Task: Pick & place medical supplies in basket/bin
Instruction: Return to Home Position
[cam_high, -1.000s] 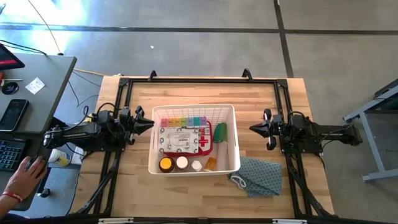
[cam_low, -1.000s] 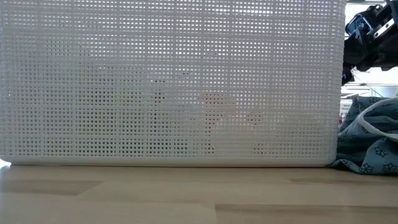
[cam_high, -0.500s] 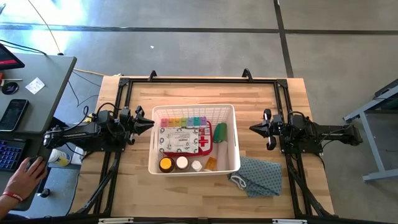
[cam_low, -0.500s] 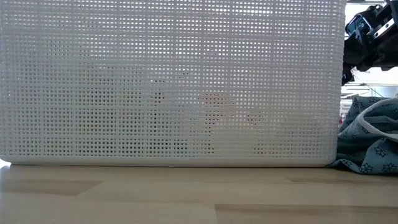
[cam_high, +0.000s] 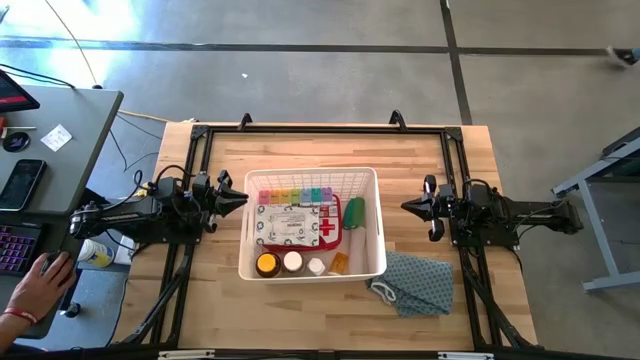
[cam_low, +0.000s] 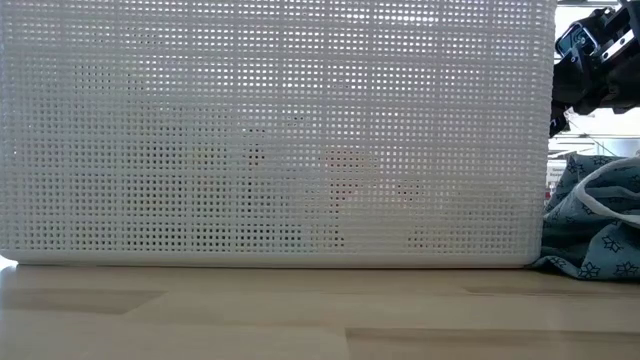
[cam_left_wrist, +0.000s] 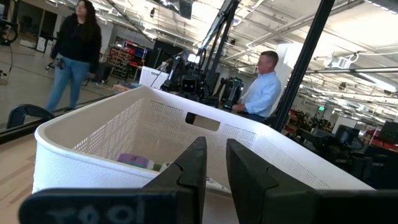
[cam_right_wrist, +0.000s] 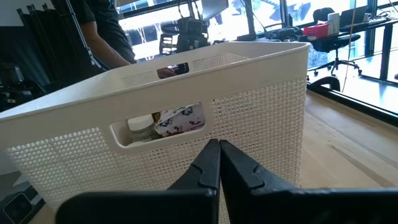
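- The wooden table (cam_high: 220, 300) carries the white mesh basket (cam_high: 310, 172) at its centre. No supply lies loose on the wood, so the packing looks finished and the step in hand reads as parking the arms.
- The left gripper (cam_high: 240, 196) points at the basket's left wall from just outside. Its fingers stand a narrow slit apart with nothing between them.
- The right gripper (cam_high: 408, 207) faces the right wall from a little farther off. Its fingers are pressed together, empty. Both arms lie level and mirrored, so the next move likely calls for little beyond settling.
- A grey patterned cloth (cam_high: 420, 282) lies on the table just beside the basket's near right corner. Whether it counts as a supply is unclear.
- Inside the basket lie the red first-aid case (cam_high: 295, 226), the rainbow pill organiser (cam_high: 290, 194), a green roll (cam_high: 354, 212) and a row of small bottles (cam_high: 292, 262).
- The table-level camera sees mostly mesh wall; the contents are faint shadows. Bottle labels are too small to read.
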